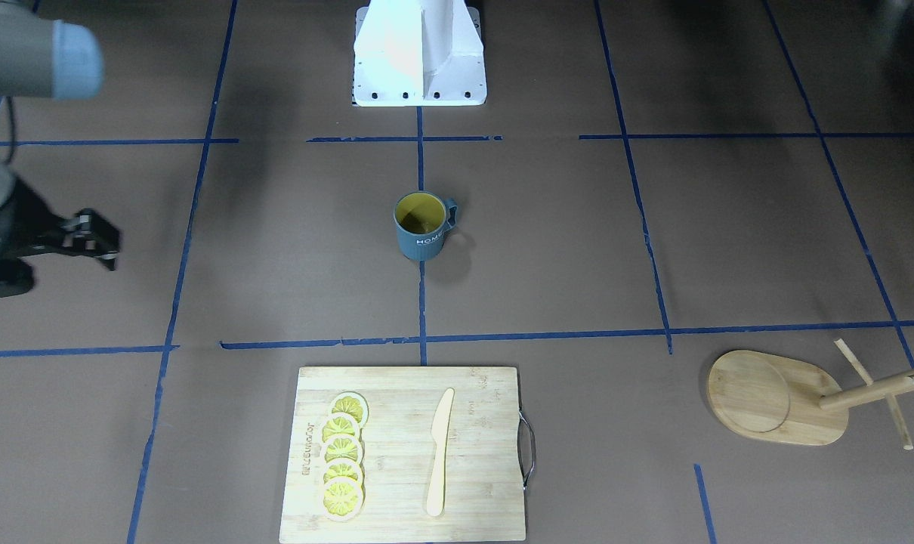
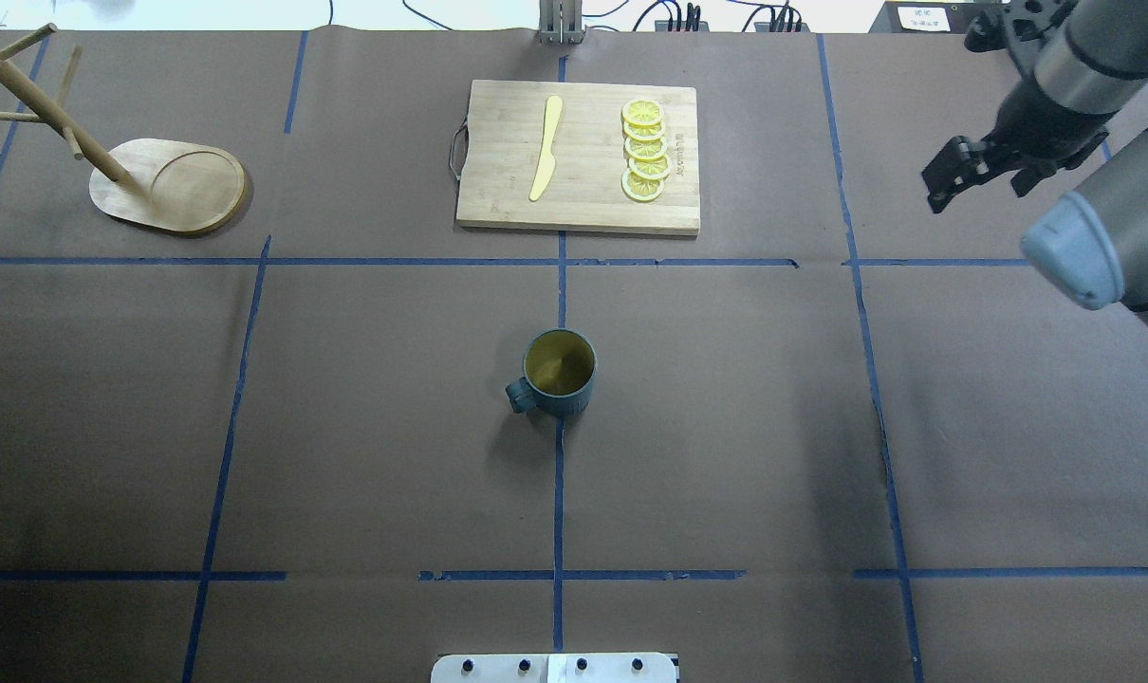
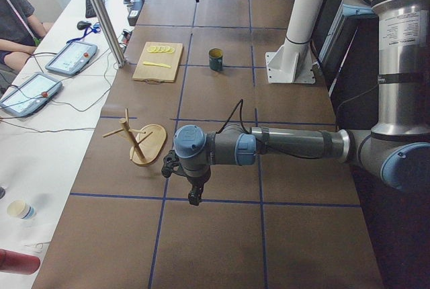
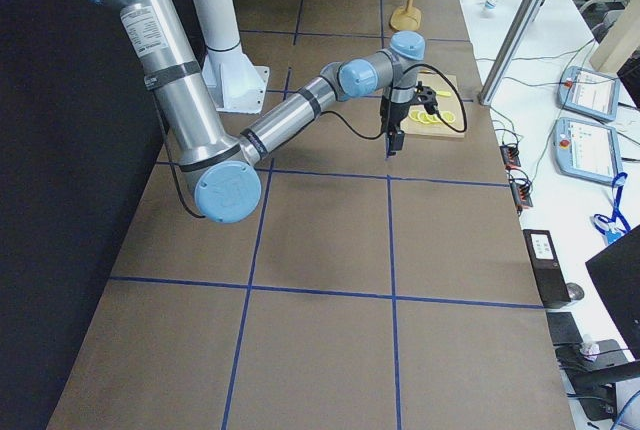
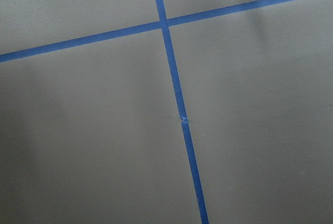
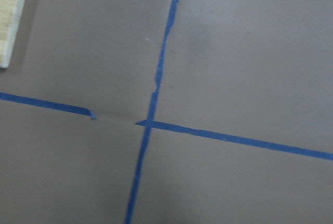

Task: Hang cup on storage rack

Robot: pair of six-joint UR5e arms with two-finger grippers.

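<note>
The dark blue-grey cup (image 1: 421,230) with a yellow inside stands upright at the table's middle, with its handle toward my left side. It also shows in the overhead view (image 2: 557,375) and the left side view (image 3: 215,59). The storage rack (image 1: 759,397) stands upright at the far corner on my left, with bare pegs (image 2: 171,185) (image 3: 146,142). My right gripper (image 2: 933,197) (image 1: 112,257) hangs empty above the table, far right of the cup, and its fingers are wide open. My left gripper (image 3: 193,199) points down near the rack's end of the table. I cannot tell whether it is open or shut.
A bamboo cutting board (image 2: 583,204) with lemon slices (image 2: 645,152) and a wooden knife (image 2: 546,147) lies beyond the cup. The robot's white base (image 1: 419,60) is behind the cup. A side table with tablets (image 3: 67,57) and a seated person (image 3: 13,20) border the far edge.
</note>
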